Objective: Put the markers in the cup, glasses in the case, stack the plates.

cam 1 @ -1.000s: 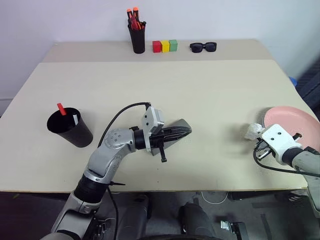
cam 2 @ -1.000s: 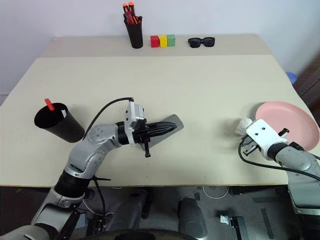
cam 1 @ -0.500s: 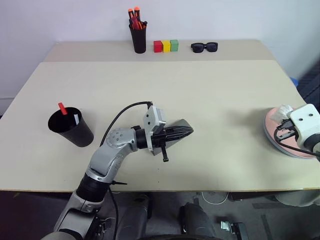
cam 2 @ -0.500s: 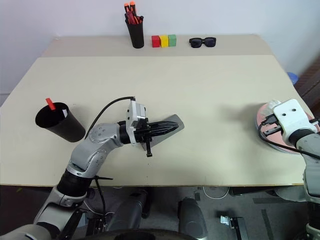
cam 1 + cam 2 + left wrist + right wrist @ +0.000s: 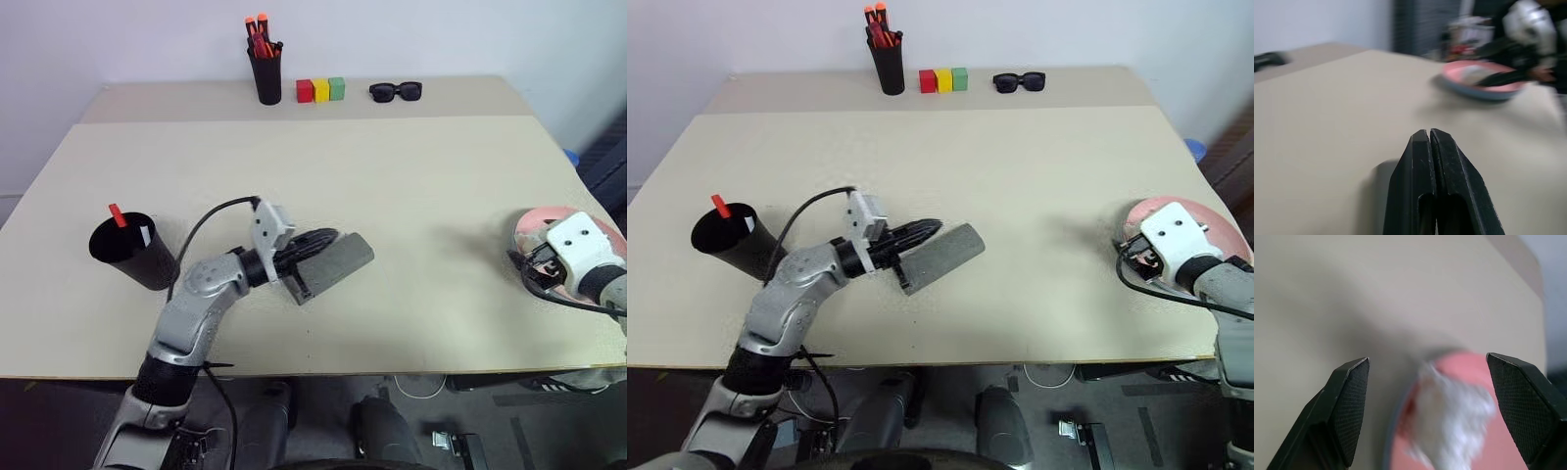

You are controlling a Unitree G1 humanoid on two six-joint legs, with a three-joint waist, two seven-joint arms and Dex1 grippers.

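Observation:
The grey case (image 5: 333,266) lies shut and flat at the table's middle. My left gripper (image 5: 326,236) moves above the case, shut with nothing between its fingers (image 5: 1420,147). The squat black cup (image 5: 132,251) stands at the left with the red marker (image 5: 118,213) and the white marker (image 5: 145,234) in it. At the right edge, the pink plate (image 5: 1211,219) sits on the blue plate (image 5: 1484,93). A crumpled white wad (image 5: 1449,416) lies on the pink plate. My right gripper (image 5: 1427,357) hovers open over that plate's near rim. The glasses are out of view.
Along the back of the table stand a tall black pen cup (image 5: 266,76) of orange-red pens, three coloured blocks (image 5: 321,90) and black sunglasses (image 5: 396,92). The plates sit close to the table's right edge.
My right gripper swung right, from beside the plate to over it, and opened; the white wad now lies on the plate. My left gripper drew left and the case now lies flat.

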